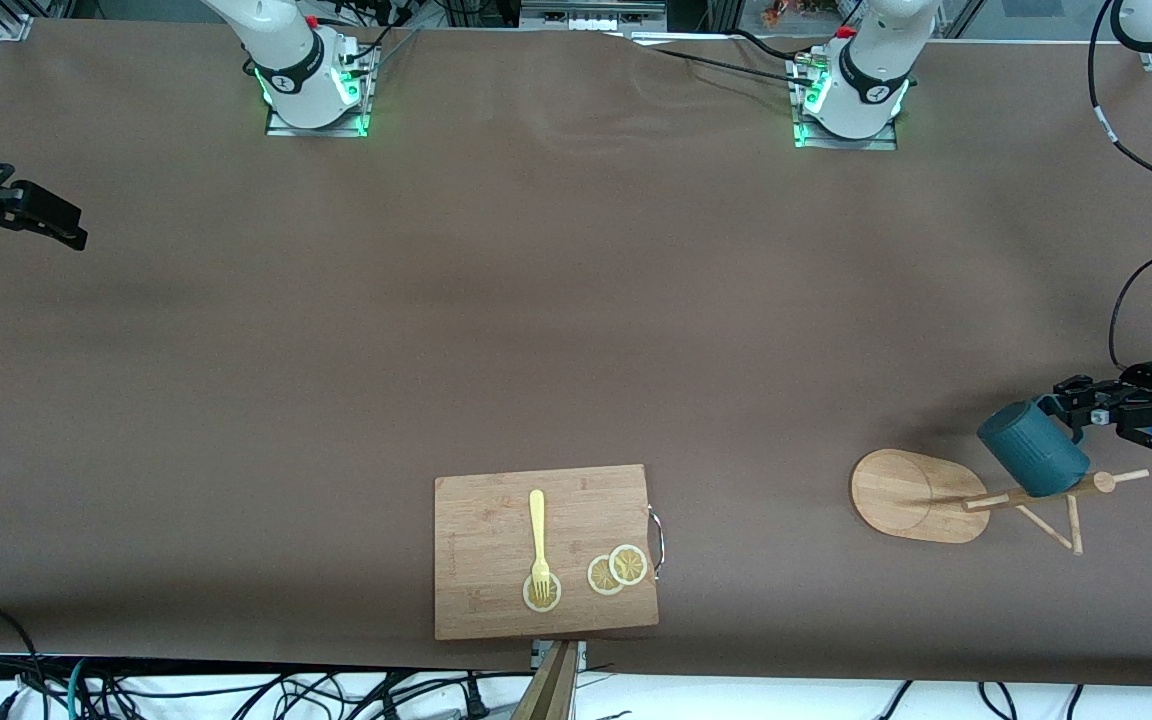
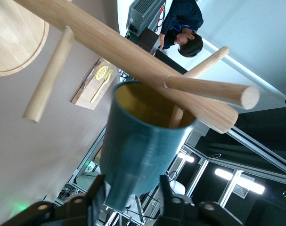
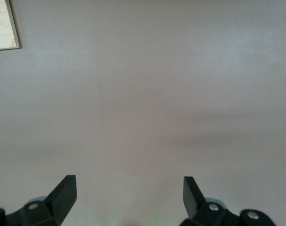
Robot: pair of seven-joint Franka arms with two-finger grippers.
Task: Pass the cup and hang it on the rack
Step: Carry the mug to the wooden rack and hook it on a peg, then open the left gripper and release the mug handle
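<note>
Nearest me, one board [image 1: 496, 520] carries one fork [image 1: 537, 535] and three lemon slices [image 1: 617, 569]. One teal cup [image 1: 1033, 448], tan inside, hangs on the rack [image 1: 921, 495] – left gripper [image 1: 1068, 408] around it, grip unclear. Right gripper [image 3: 128, 193] waits open.

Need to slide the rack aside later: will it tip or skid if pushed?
Probably top-heavy now: the cup sits over a peg of the rack, high above its base, so a push on the post may tip it. Pushed low, the flat oval base likely skids on the table. Thin pegs look breakable.
</note>
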